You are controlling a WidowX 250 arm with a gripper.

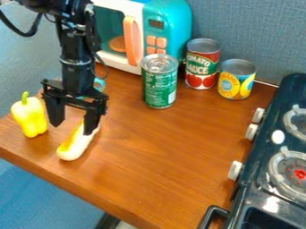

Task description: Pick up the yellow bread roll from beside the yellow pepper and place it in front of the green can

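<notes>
Tool (74,121) spread, near oblong yellow-white toy (73,146) and yellow bell pepper (28,117) | toy: likely light, stiff, slick; best gripped across its middle

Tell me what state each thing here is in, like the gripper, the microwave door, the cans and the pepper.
Gripper: open, fingers apart
Long yellow-and-white item: lying on its side
Yellow pepper: upright, stem up
Microwave door: looks shut
Green can: upright, top closed
Red-and-green can: upright
Yellow can: upright
</notes>
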